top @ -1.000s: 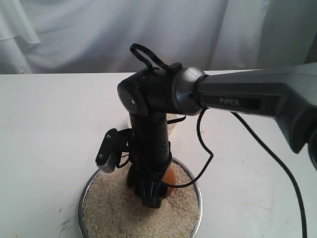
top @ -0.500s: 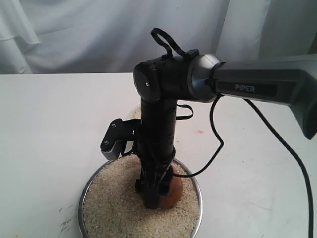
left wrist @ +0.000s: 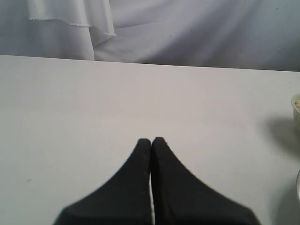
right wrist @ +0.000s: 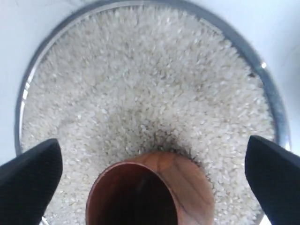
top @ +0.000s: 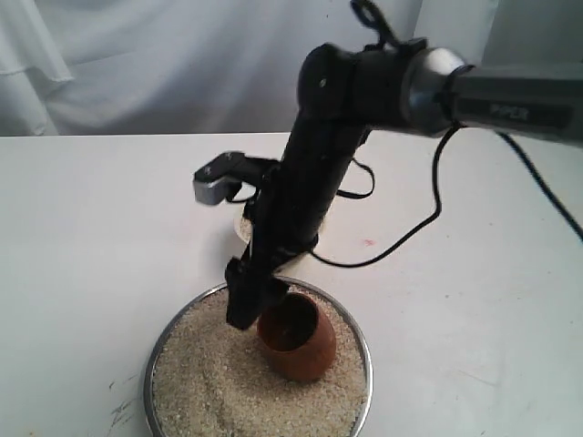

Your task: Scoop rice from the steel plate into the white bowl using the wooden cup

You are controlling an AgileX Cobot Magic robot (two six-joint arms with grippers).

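The steel plate (top: pixel 366 357) at the table's front holds a bed of rice (top: pixel 205 382). The wooden cup (top: pixel 297 339) rests tilted in the rice with its dark mouth facing up. My right gripper (top: pixel 244 308) hangs just above and beside the cup. In the right wrist view the gripper (right wrist: pixel 151 149) is open and its fingers (right wrist: pixel 29 180) stand wide on either side of the cup (right wrist: pixel 187 180), touching nothing, over the rice (right wrist: pixel 150 79). The white bowl (top: pixel 242 228) is mostly hidden behind the arm. My left gripper (left wrist: pixel 151 139) is shut and empty over bare table.
A black cable (top: pixel 414 228) loops from the right arm over the table behind the plate. The plate's rim (right wrist: pixel 268 79) rings the rice. A white curtain (top: pixel 137 64) hangs behind the table. A sliver of a pale rim (left wrist: pixel 296 107) shows at the left wrist view's edge.
The right gripper has opened and let go of the wooden cup, then lifted and tilted back. The cup now rests by itself, tilted in the rice.
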